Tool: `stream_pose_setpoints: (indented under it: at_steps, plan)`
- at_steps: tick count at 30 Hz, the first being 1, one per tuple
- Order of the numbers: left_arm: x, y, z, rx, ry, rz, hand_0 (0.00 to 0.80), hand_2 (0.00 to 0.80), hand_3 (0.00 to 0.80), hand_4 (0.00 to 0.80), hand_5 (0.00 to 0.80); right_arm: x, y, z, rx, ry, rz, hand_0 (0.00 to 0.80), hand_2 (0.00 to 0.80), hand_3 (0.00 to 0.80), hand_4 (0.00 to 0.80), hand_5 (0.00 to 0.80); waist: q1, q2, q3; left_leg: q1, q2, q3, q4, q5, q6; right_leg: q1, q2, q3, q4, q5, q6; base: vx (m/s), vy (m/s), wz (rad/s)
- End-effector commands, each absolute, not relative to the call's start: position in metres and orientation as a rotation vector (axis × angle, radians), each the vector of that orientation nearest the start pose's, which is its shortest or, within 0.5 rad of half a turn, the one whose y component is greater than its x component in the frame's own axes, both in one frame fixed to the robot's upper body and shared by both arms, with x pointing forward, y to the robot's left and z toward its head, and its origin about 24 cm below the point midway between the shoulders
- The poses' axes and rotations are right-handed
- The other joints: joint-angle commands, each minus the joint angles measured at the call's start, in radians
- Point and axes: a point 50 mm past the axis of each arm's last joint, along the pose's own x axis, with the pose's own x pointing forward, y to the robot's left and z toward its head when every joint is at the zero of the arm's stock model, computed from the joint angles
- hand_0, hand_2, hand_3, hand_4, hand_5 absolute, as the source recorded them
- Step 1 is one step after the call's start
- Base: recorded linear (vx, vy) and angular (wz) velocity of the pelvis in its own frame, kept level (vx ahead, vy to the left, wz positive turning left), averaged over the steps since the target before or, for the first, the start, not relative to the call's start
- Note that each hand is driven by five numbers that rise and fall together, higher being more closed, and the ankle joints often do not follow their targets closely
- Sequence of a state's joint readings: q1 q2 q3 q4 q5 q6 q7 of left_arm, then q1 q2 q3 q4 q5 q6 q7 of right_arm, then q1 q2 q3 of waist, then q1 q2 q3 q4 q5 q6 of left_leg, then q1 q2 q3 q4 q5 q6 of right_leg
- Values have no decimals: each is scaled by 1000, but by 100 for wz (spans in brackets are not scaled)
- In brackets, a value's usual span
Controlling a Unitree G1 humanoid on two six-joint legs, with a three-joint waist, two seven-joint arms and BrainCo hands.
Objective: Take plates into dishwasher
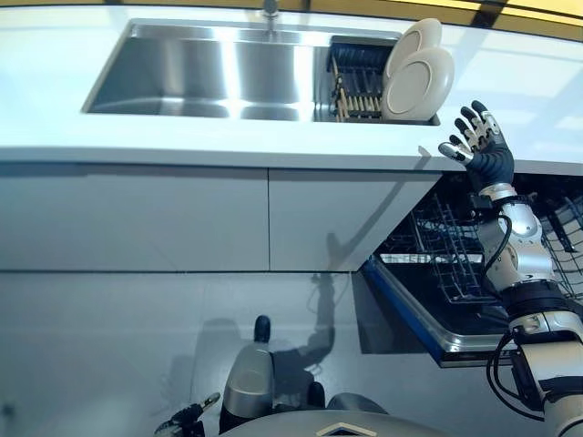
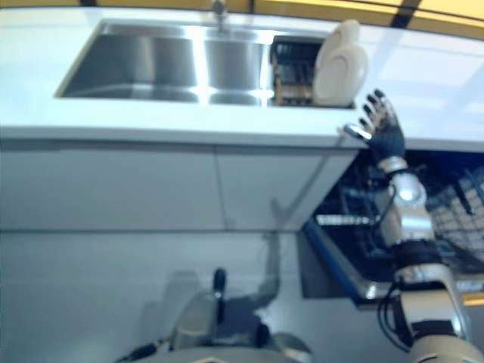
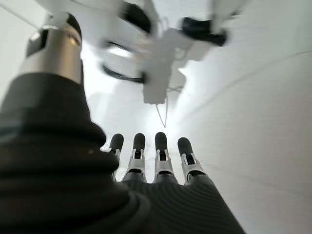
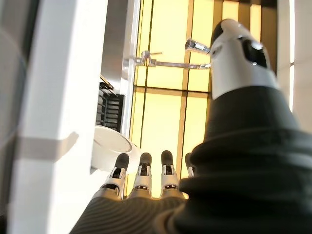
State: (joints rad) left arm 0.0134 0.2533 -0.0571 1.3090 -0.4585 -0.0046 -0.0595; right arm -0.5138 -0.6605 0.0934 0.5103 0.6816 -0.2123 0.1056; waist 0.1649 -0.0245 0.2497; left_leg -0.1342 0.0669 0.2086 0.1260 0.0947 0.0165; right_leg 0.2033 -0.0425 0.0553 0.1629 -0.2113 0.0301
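Two cream plates (image 1: 417, 77) stand on edge in a dark drying rack (image 1: 357, 80) at the right end of the steel sink (image 1: 209, 77). They also show in the right eye view (image 2: 340, 64) and the right wrist view (image 4: 112, 148). My right hand (image 1: 478, 141) is raised in front of the counter edge, just right of and below the plates, fingers straight and spread, holding nothing. The dishwasher (image 1: 455, 273) stands open under the counter, its wire basket (image 1: 437, 246) pulled out below my right arm. My left hand (image 3: 156, 161) shows in the left wrist view and at the bottom left of both eye views, fingers straight, empty.
A white countertop (image 1: 55, 73) surrounds the sink, with a tap (image 1: 270, 11) at the back. White cabinet fronts (image 1: 182, 218) run under the counter left of the dishwasher. The dishwasher door (image 1: 428, 319) juts out low at the right.
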Motion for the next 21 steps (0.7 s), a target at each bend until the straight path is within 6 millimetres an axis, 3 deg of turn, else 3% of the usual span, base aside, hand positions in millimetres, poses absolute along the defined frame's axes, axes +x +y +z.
stream_pose_setpoints:
  at_steps: [1,3,5,7,10,12,13,14,15,17,21]
  plan:
    - [69,250,-162,-109,1234,313,0,0,0,0,0,333,-275,153,1,-310,30,0,0,0,0,0,3,-77,-141,-113,-45,-27,-65,65,-22,164,-3,-105,1,91,44,368,215,-8]
    - [76,256,-159,-71,1211,285,0,0,0,0,0,331,-278,150,-18,-294,24,0,0,0,0,0,9,-96,-176,-95,-79,-40,-97,63,10,148,-19,-100,114,203,88,321,191,-2]
    - [83,261,-156,-39,1196,259,0,0,0,0,0,328,-278,146,-14,-284,36,0,0,0,0,0,-3,-96,-192,-62,-103,-71,-123,54,27,76,-10,-68,268,317,127,297,133,-10]
    - [88,265,-154,-17,1193,247,0,0,0,0,0,326,-275,146,2,-279,45,0,0,0,0,0,-32,-84,-194,-11,-113,-97,-151,47,28,-20,-2,-67,338,352,128,345,97,1]
    - [95,266,-152,-7,1186,230,0,0,0,0,0,328,-270,147,-12,-289,61,0,0,0,0,0,-84,-52,-179,76,-101,-120,-184,39,8,-190,-13,-145,227,297,104,334,-20,-5]
    - [101,264,-151,4,1184,223,0,0,0,0,0,326,-268,155,18,-329,67,0,0,0,0,0,-131,-48,-149,170,-94,-151,-202,-3,-8,-327,-53,-219,29,340,93,298,-204,13]
    - [101,264,-151,3,1186,225,0,0,0,0,0,326,-268,155,20,-330,68,0,0,0,0,0,-139,-46,-144,181,-91,-158,-201,-14,-10,-323,-54,-226,7,345,95,290,-191,18]
    - [103,264,-151,-2,1186,234,0,0,0,0,0,327,-266,157,27,-343,66,0,0,0,0,0,-159,-51,-130,217,-95,-172,-200,-53,-12,-373,-83,-232,-51,416,109,246,-147,20]
    - [105,263,-151,-11,1180,244,0,0,0,0,0,328,-263,160,21,-355,60,0,0,0,0,0,-166,-46,-120,243,-83,-166,-193,-82,-15,-395,-107,-254,-71,433,113,274,-171,31]
    - [105,262,-151,-16,1186,251,0,0,0,0,0,332,-262,164,14,-356,26,0,0,0,0,0,-170,-54,-117,241,-74,-138,-118,-138,-12,-367,-114,-256,-60,382,102,187,-118,41]
    - [100,253,-155,-42,1201,229,0,0,0,0,0,334,-270,154,-21,-277,-48,0,0,0,0,0,-171,-55,-143,247,-51,-103,-118,-126,-29,-280,-99,-261,-113,348,92,158,-38,46]
